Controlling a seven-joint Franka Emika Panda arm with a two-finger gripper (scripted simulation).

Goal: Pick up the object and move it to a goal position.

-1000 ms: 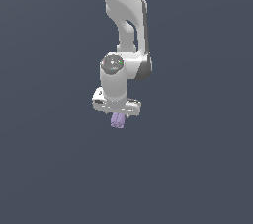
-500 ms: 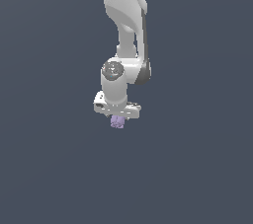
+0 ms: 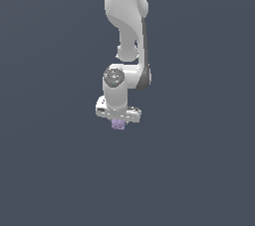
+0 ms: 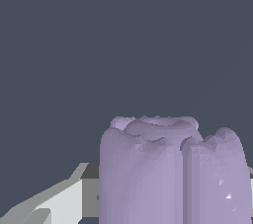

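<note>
The white arm (image 3: 124,31) hangs down from 12 o'clock in the exterior view, its wrist bending toward the middle of the frame. At its lower end sits the gripper (image 3: 118,122), a wide white bar with a round joint cap above it.

The object (image 3: 118,124) is a small pale lavender lump. It sits directly under the gripper body, at 6 o'clock from the joint cap, and is much narrower than the bar above it. It touches the underside of the gripper and is surrounded only by flat dark grey-blue ground.

In the wrist view the object (image 4: 170,173) fills the lower middle and right of the picture. It looks blocky and lumpy, with rounded vertical lobes and a domed top. A grey-white finger (image 4: 59,198) shows at about 8 o'clock from the object, right up against its side. The other side of the object runs to the frame edge, where only a sliver of pale grey shows.

The jaws are around the object: it sits between them and still stands on the ground. The fingertips themselves are too small to make out in the exterior view.
</note>
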